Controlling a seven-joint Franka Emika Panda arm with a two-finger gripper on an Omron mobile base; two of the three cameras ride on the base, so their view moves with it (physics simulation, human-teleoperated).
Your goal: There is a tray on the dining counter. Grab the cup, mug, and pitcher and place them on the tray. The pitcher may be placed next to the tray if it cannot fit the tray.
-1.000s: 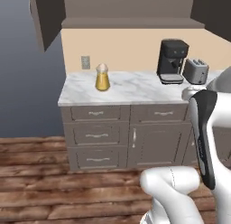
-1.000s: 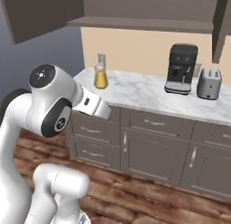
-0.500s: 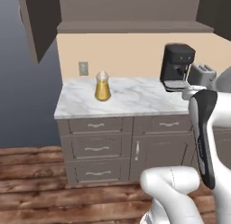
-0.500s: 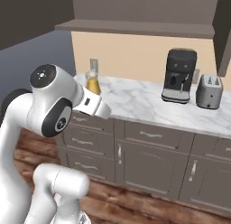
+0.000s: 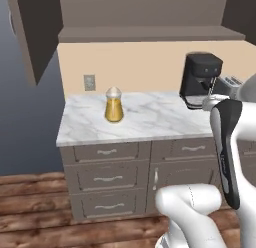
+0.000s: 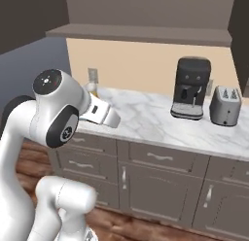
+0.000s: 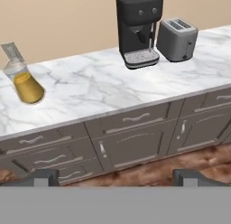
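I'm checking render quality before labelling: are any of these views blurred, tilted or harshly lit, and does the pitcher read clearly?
Left base view: soft, even light, mild blur; the pitcher stands sharp on the marble worktop. Right base view: the arm hides most of the pitcher. Hand view: the picture is rolled, so the pitcher leans; the coffee machine casts little shadow.

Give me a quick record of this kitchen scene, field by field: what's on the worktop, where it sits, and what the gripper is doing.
surface: marble worktop over grey drawers
pitcher: amber pitcher upright near the worktop's left end, in front of a wall outlet
appliances: black coffee machine with a grey toaster beside it, toward the right end
gripper: gripper open, holding nothing, away from the worktop
task status: pitcher not yet picked up
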